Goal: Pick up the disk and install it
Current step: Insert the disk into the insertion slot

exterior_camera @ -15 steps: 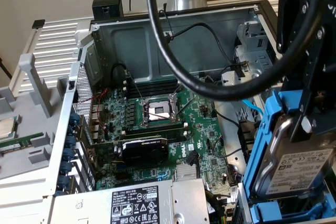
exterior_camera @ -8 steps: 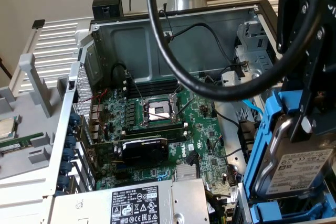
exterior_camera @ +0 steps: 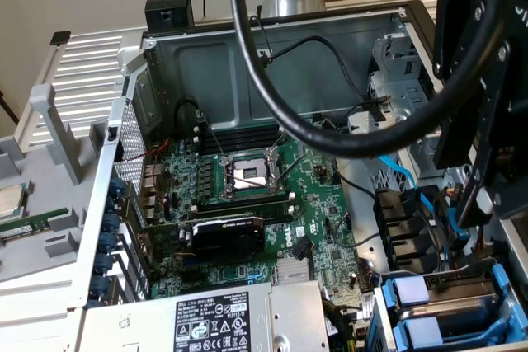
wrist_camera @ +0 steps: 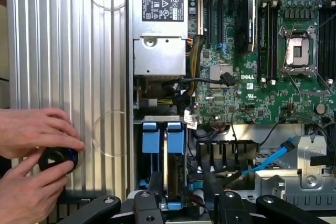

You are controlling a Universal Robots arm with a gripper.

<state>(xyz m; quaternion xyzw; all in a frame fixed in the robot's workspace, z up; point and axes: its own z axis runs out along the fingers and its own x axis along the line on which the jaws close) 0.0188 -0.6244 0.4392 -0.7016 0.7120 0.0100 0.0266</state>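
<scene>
The disk (wrist_camera: pixel 168 169) stands edge-on in the drive bay at the case's corner, its silver-grey edge showing between two blue rail tabs (wrist_camera: pixel 176 139). In the exterior view the disk (exterior_camera: pixel 462 293) lies low at the right, inside the blue-railed bay. My gripper (wrist_camera: pixel 182 182) hangs just above the bay with its black fingers (wrist_camera: pixel 156 183) spread to either side of the disk, open and holding nothing. In the exterior view the gripper (exterior_camera: pixel 483 166) is the black body at the right edge, over the bay.
The open computer case holds a green motherboard (exterior_camera: pixel 247 204) with an empty CPU socket (wrist_camera: pixel 296 51), a power supply (wrist_camera: pixel 160 35) and a blue SATA cable (wrist_camera: pixel 273 158). A thick black cable (exterior_camera: pixel 272 96) loops across the exterior view. A person's hands (wrist_camera: pixel 31 129) hold a round black knob beside the case.
</scene>
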